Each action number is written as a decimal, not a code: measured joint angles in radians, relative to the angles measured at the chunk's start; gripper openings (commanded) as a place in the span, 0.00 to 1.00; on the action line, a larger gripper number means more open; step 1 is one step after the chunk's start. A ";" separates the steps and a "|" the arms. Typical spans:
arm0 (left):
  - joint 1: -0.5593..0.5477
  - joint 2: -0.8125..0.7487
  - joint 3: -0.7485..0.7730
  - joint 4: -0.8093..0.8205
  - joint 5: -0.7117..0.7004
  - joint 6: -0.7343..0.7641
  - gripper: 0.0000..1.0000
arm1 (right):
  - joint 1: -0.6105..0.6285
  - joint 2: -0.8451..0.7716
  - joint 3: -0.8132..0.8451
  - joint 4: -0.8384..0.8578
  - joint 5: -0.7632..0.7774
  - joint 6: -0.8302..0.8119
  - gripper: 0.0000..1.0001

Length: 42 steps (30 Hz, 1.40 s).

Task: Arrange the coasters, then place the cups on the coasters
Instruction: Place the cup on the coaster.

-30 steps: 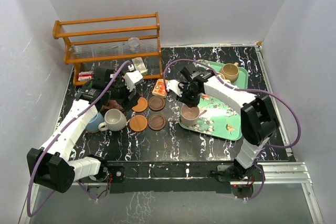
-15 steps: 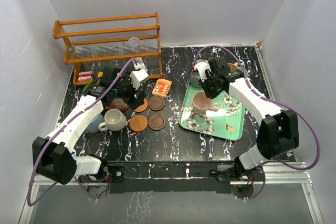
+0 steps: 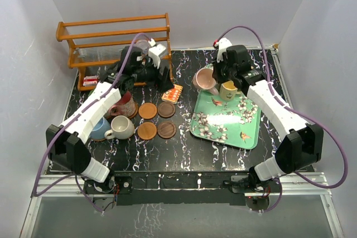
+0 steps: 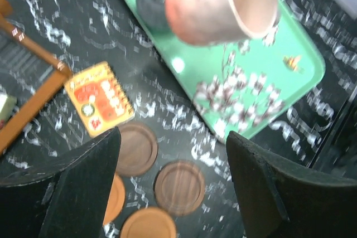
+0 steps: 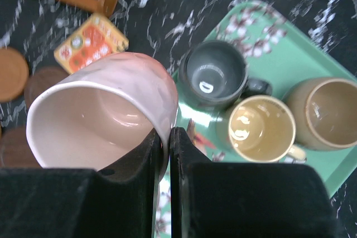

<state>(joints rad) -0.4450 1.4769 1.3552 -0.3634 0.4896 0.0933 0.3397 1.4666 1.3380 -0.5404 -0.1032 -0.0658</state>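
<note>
Black marbled table, walled on three sides. Wooden rack stands at the back left. Green flowered tray lies on the right half, set at an angle.

Right pincer: closed on the rim wall of the pink mug, one finger inside, one outside. The mug is in the air, tilted with its mouth partly sideways, over the tray's back left edge.

Left pincer: fingers wide apart, nothing between them. It hangs above the table near the right end of the rack, looking down on the coasters.

On the back part of the tray: grey mug, yellow mug and tan mug, all upright and close together.

On the table at left: maroon mug, off-white mug and blue mug, bunched just left of the coasters.

Coasters: four empty ones, flat on the table in a two-by-two group between the left mugs and the tray. The left pair is light orange-brown, the right pair dark brown.

Small orange patterned card lies just behind the coasters, near the rack's foot.
</note>
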 measured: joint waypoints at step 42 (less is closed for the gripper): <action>-0.162 0.402 0.433 0.048 -0.334 -0.231 0.00 | 0.156 0.029 0.009 0.218 0.294 0.328 0.05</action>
<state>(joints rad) -0.6067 1.8790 1.7885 -0.3157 0.1555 -0.1375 0.4957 1.4960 1.3472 -0.3222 0.1905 0.2619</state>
